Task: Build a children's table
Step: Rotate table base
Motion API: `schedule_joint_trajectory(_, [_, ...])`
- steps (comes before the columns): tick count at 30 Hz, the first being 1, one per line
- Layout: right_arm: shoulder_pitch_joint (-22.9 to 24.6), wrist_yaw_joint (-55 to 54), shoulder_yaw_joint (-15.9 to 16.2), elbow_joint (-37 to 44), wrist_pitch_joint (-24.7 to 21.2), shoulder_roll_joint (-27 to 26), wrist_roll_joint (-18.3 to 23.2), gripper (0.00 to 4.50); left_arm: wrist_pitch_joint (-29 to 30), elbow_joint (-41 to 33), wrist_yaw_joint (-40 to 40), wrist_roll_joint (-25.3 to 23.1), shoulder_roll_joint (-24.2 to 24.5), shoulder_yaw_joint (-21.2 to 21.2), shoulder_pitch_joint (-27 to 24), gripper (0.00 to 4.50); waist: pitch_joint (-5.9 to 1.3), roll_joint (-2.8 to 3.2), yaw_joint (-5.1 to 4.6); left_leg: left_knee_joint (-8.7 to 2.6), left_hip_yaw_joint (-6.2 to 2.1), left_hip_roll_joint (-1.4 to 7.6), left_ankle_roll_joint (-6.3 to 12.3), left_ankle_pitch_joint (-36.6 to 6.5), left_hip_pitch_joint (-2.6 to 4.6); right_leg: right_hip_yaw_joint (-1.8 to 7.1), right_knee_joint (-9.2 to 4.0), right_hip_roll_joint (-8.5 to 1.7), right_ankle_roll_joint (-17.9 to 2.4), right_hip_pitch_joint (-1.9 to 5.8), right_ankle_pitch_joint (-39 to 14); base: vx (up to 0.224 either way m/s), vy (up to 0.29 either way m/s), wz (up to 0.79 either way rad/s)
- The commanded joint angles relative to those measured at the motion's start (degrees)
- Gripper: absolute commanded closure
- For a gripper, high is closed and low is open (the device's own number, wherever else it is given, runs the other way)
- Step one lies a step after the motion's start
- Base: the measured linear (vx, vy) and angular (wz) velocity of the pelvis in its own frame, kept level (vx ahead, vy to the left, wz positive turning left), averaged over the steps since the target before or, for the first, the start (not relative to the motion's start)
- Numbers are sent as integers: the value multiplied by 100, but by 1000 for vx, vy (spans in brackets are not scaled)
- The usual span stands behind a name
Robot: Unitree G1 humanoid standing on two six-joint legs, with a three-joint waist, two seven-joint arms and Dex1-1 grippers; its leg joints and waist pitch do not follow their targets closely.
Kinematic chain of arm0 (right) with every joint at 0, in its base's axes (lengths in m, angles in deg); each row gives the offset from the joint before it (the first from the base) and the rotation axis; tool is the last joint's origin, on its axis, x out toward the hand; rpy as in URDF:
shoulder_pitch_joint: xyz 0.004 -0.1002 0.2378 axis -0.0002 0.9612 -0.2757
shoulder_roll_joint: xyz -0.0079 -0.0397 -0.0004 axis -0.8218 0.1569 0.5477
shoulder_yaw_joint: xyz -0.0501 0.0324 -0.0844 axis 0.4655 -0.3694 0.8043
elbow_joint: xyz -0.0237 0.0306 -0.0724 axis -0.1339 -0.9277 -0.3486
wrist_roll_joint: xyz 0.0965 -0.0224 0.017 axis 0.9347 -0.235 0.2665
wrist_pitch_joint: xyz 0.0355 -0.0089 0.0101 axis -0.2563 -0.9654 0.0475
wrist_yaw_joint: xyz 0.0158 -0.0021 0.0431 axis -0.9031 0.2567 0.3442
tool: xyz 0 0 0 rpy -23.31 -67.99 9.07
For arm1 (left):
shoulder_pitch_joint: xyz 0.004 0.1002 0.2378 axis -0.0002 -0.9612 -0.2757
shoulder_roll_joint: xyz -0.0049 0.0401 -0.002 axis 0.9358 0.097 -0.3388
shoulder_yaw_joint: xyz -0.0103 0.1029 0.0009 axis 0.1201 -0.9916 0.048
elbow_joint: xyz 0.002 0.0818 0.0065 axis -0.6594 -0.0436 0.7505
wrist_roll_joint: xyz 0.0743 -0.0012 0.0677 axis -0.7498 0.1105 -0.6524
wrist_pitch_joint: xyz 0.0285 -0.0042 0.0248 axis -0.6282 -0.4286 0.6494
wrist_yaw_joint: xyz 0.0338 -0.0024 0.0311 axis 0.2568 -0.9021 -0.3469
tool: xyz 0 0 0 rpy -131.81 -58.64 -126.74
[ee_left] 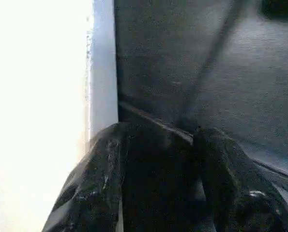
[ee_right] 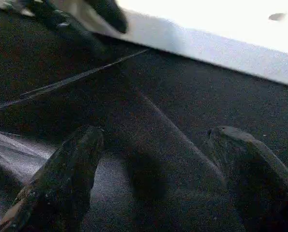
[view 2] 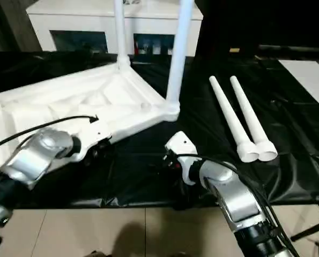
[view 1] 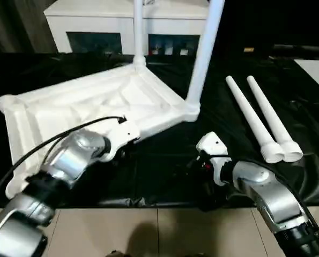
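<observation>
Tabletop [view 1: 89,104] inverted so sockets face up | two legs [view 1: 258,120] at 3 o'clock await fitting | left gripper [ee_left: 158,183] part-open, empty | right gripper [ee_right: 158,179] wide, empty

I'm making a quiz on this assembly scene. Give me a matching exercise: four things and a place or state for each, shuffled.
1. tabletop
2. two fitted legs
3. two loose legs
4. right gripper

a. lying side by side on the black sheet
b. open, holding nothing
c. standing upright in corner sockets
d. ribbed underside facing up

Pairs: 1-d, 2-c, 3-a, 4-b
</observation>
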Motion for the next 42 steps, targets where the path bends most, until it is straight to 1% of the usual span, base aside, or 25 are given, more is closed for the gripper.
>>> schedule_joint_trajectory(1, [-20,-42,-43,76,-39,7,-24,62,-240,332,520,-204,-56,89,187,206,-363,26,4,-452,-168,237,-197,-2010,144,198,-506,-253,-986,170,-2057,0,0,0])
schedule_joint_trajectory(2, [-35,-53,-52,66,-47,-6,-32,62,-536,759,1104,-231,-274,246,305,206,-368,54,14,-459,-189,242,-182,-1997,128,192,-500,-263,-989,184,-2026,0,0,0])
schedule_joint_trajectory(4, [-33,-49,-51,77,-51,3,-21,62,-740,893,1342,-272,-341,301,337,206,-385,29,18,-444,-184,240,-151,-1951,120,190,-493,-257,-1009,192,-1881,0,0,0])
schedule_joint_trajectory(7, [-14,-62,-57,106,-56,10,-8,62,-973,923,1633,-137,-490,600,298,206,-405,30,13,-440,-183,248,-69,-1710,93,183,-458,-262,-1122,221,-1489,0,0,0])
schedule_joint_trajectory(8, [1,-84,-75,128,-64,-6,2,62,-1149,891,1792,-10,-576,830,252,206,-405,77,26,-435,-180,247,-46,-1661,96,182,-447,-262,-1190,219,-1381,0,0,0])
schedule_joint_trajectory(11, [46,-176,-124,199,-87,-64,20,62,-1554,551,2346,379,-693,1547,-18,206,-429,59,16,-416,-176,254,36,-1432,66,169,-378,-249,-1375,264,-834,0,0,0])
schedule_joint_trajectory(13, [56,-192,-128,211,-92,-80,24,62,-1548,456,2501,477,-716,1727,-81,206,-436,60,12,-401,-163,253,91,-1359,83,166,-355,-240,-1444,258,-663,0,0,0])
schedule_joint_trajectory(14, [73,-237,-106,250,-114,-138,30,62,-1689,296,3426,651,-671,2464,-213,206,-423,59,3,-411,-166,257,119,-1355,67,163,-351,-237,-1481,269,-597,0,0,0])
schedule_joint_trajectory(15, [74,-238,-102,252,-115,-142,30,62,-1695,299,3495,654,-655,2515,-219,206,-426,60,-5,-399,-166,251,126,-1359,58,159,-336,-229,-1485,278,-581,0,0,0])
schedule_joint_trajectory(18, [77,-244,-84,262,-120,-164,33,62,-1722,324,3867,658,-562,2797,-249,206,-425,74,-10,-399,-165,242,147,-1429,95,161,-366,-215,-1367,254,-763,0,0,0])
schedule_joint_trajectory(19, [65,-224,-46,262,-117,-188,41,62,-1712,474,4518,435,-272,3115,-320,206,-416,80,-5,-404,-167,252,97,-1510,105,167,-364,-201,-1302,235,-877,0,0,0])
schedule_joint_trajectory(20, [63,-221,-42,262,-117,-190,42,62,-1711,492,4572,413,-243,3144,-328,206,-406,81,-12,-421,-180,246,60,-1537,100,164,-368,-204,-1223,242,-951,0,0,0])
schedule_joint_trajectory(21, [50,-192,-4,273,-114,-205,55,62,-1674,620,4941,274,-4,3390,-423,206,-406,86,-8,-425,-182,247,38,-1567,108,161,-374,-198,-1186,232,-999,0,0,0])
schedule_joint_trajectory(23, [22,-142,14,307,-122,-242,119,62,-1638,786,5145,120,362,3529,-575,206,-394,125,-25,-435,-191,236,-66,-1733,128,165,-387,-189,-1061,199,-1212,0,0,0])
schedule_joint_trajectory(24, [22,-142,14,307,-122,-242,119,62,-1638,786,5145,120,362,3529,-575,206,-394,125,-25,-435,-191,236,-66,-1733,128,165,-387,-189,-1061,199,-1212,0,0,0])
schedule_joint_trajectory(25, [3,-93,6,360,-139,-271,185,62,-1584,864,5159,107,567,3636,-701,206,-394,162,-14,-445,-199,248,-149,-1868,162,173,-393,-192,-1046,166,-1253,0,0,0])
schedule_joint_trajectory(26, [-16,-6,-15,473,-192,-318,319,62,-1537,937,5100,148,833,3812,-904,206,-395,158,-14,-447,-201,249,-164,-1890,161,174,-392,-195,-1056,163,-1221,0,0,0])
schedule_joint_trajectory(27, [-17,1,-16,481,-196,-321,328,62,-1534,941,5095,152,850,3825,-919,206,-391,165,-15,-462,-207,250,-188,-1951,157,172,-382,-188,-1043,159,-1202,0,0,0])
schedule_joint_trajectory(29, [-21,68,0,586,-219,-336,377,62,-1490,1047,4972,211,1097,3963,-1152,206,-384,178,13,-474,-203,263,-248,-2043,191,179,-384,-185,-1066,128,-1136,0,0,0])
schedule_joint_trajectory(33, [-55,51,36,549,-186,-378,338,62,-1221,1079,4280,392,1444,4087,-1722,206,-355,148,21,-513,-211,263,-329,-2288,177,193,-398,-213,-1035,106,-1461,0,0,0])
schedule_joint_trajectory(35, [-72,73,55,520,-177,-389,350,62,-1045,899,3415,631,1501,3950,-2033,206,-339,115,36,-526,-211,272,-372,-2459,204,215,-443,-246,-996,67,-1807,0,0,0])
schedule_joint_trajectory(37, [-74,89,64,521,-178,-387,360,62,-958,823,3114,712,1519,3887,-2132,206,-333,143,58,-538,-220,284,-407,-2557,219,226,-455,-256,-978,43,-1909,0,0,0])
schedule_joint_trajectory(38, [-84,159,99,534,-174,-373,398,62,-709,524,2360,906,1583,3681,-2382,206,-324,130,64,-548,-219,282,-421,-2629,223,226,-470,-251,-951,32,-1964,0,0,0])
schedule_joint_trajectory(39, [-84,159,99,534,-174,-373,398,62,-709,524,2360,906,1583,3681,-2382,206,-327,143,82,-556,-238,299,-448,-2644,220,232,-452,-279,-964,46,-1972,0,0,0])
schedule_joint_trajectory(42, [-100,296,124,561,-142,-341,449,62,-568,47,1403,1216,1743,3391,-2727,206,-306,138,92,-578,-235,300,-472,-2852,229,239,-473,-272,-958,24,-2069,0,0,0])
